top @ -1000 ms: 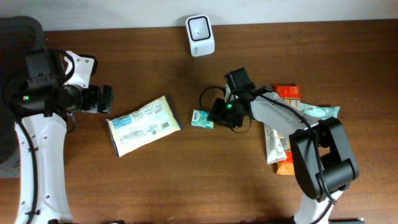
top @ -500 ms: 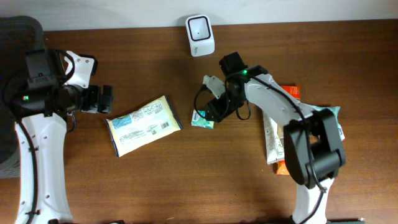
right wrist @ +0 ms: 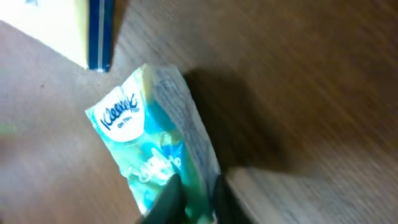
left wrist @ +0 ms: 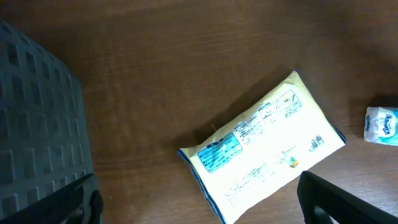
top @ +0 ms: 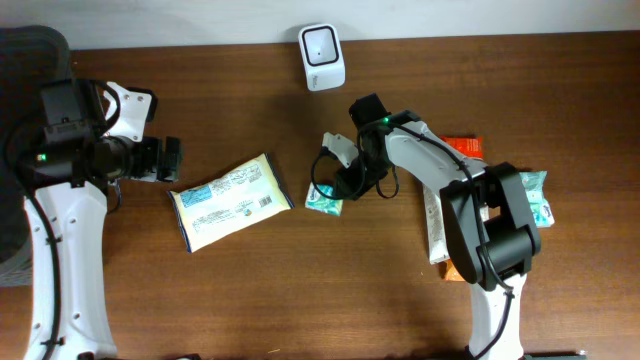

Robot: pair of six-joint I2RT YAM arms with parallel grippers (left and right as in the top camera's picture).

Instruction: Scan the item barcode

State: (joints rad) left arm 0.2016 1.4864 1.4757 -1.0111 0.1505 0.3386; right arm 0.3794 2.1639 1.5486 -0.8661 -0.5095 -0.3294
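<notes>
A small teal Kleenex tissue pack [top: 322, 200] lies on the wooden table just right of a large white wipes pack [top: 231, 200]. My right gripper [top: 340, 188] is shut on one end of the tissue pack [right wrist: 140, 140]; in the right wrist view its dark fingers [right wrist: 169, 198] pinch the teal wrapper, with the gripper [right wrist: 193, 200] at the bottom of the frame. The white barcode scanner [top: 322, 56] stands at the table's far edge. My left gripper [top: 170, 160] hangs open left of the wipes pack [left wrist: 261, 146], and the left gripper [left wrist: 205, 208] holds nothing.
A pile of snack packets [top: 445, 225] lies at the right, with an orange one [top: 462, 148] at its far end. A grey plastic basket with holes stands at the table's left edge. A black cable loops near the right wrist [top: 325, 160].
My right arm swung its wrist toward the scanner side, then its gripper widened and shut on the tissue pack, which shifted slightly. The left arm stayed still.
</notes>
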